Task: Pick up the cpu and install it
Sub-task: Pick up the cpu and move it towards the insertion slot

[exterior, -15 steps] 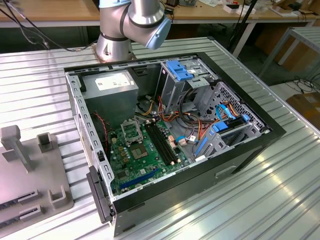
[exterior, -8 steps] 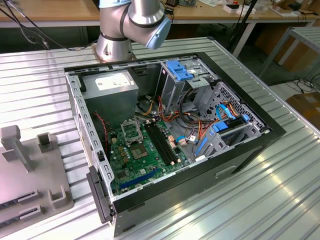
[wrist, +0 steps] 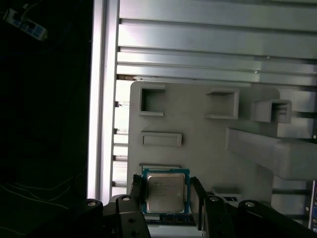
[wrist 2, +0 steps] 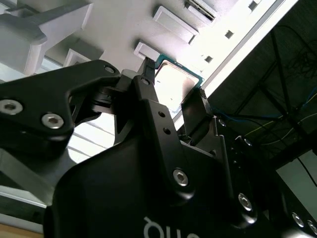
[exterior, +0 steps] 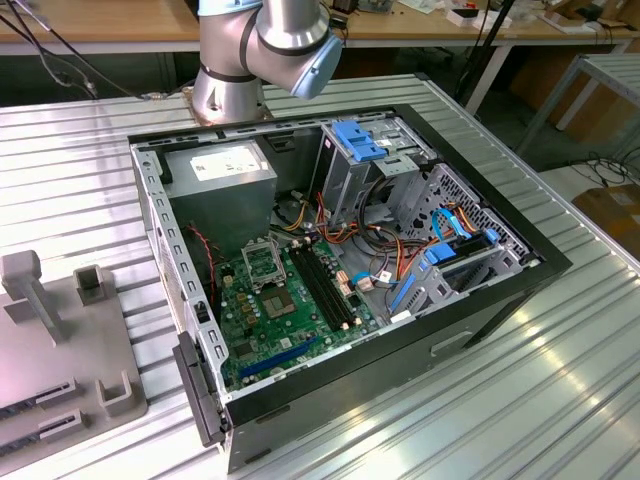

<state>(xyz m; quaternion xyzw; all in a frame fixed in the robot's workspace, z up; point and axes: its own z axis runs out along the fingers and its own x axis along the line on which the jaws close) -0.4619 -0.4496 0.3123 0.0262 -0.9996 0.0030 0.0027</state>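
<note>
The gripper (wrist: 166, 194) is at the grey parts tray (wrist: 198, 124) on the ribbed counter (wrist: 208, 44). It looks clamped on the cpu (wrist: 166, 191), with fingers (wrist: 137, 193) hard against two opposite edges. Lifted, or resting on the tray? Can't say. So the pick is under way and the install is all to come: the socket (exterior: 262, 266) inside the open computer case (exterior: 545, 262) looks unfilled. The cpu is flat and square, with a pale silver-grey face and a thin green rim.

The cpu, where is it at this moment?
In both wrist views the cpu is at the tip of the tool, over the grey holder plate, near its edge.
</note>
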